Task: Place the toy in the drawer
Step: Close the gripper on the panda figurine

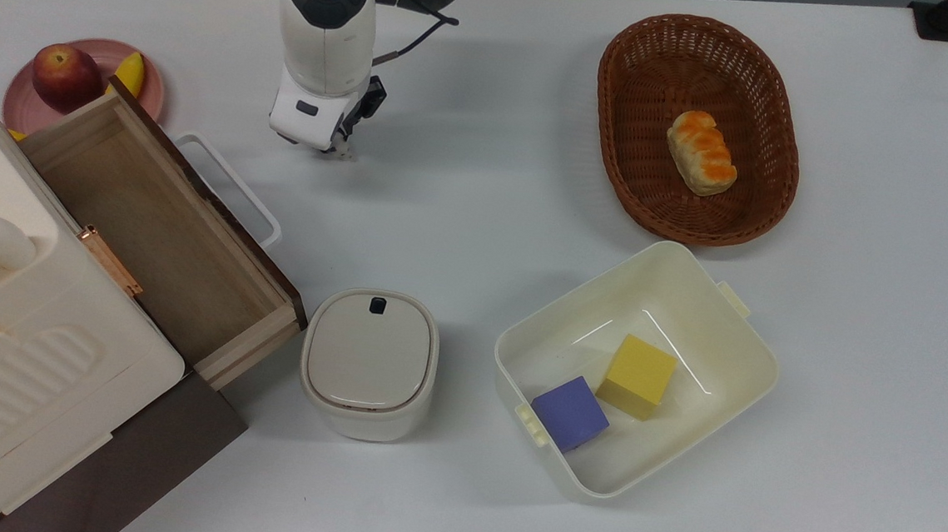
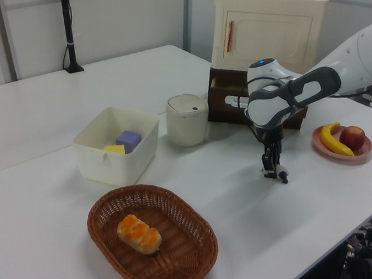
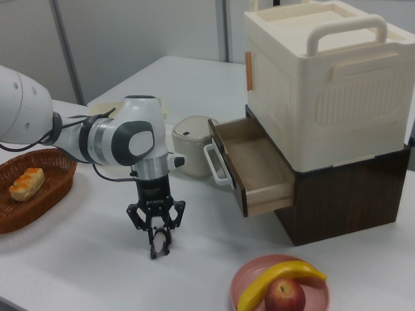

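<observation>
While our gripper [image 3: 159,247] pinches the toy [image 3: 160,244] at the table, we judge the open drawer [image 1: 161,224] lies toward eight o'clock in the top view.

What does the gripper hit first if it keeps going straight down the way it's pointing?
The gripper points straight down, fingertips right at the white table. The panda toy sits at its tips, so it likely meets the toy, then the table. Exact contact is unclear.

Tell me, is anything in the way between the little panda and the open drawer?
Nothing visible is. The panda sits at the gripper, and bare table lies between it and the drawer. The drawer is pulled out and looks empty.
</observation>
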{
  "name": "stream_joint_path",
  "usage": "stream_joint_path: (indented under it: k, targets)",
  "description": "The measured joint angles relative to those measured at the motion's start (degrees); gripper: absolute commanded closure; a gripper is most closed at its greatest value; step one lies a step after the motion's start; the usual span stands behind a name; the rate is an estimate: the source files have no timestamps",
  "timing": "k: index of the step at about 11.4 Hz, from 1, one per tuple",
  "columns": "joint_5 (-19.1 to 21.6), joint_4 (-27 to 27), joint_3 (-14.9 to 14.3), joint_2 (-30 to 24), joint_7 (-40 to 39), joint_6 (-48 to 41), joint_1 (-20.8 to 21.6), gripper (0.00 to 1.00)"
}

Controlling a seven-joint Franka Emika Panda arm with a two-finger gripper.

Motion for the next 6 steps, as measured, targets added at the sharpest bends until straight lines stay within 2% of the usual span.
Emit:
stream_joint_path:
  k: [3,6]
  targets:
    - [0.00,0.64,0.00,0.24,0.19,0.00,-0.01,0.87]
    - [0.00,4.11,0.07,0.63,3.54,0.02,0.42,0.87]
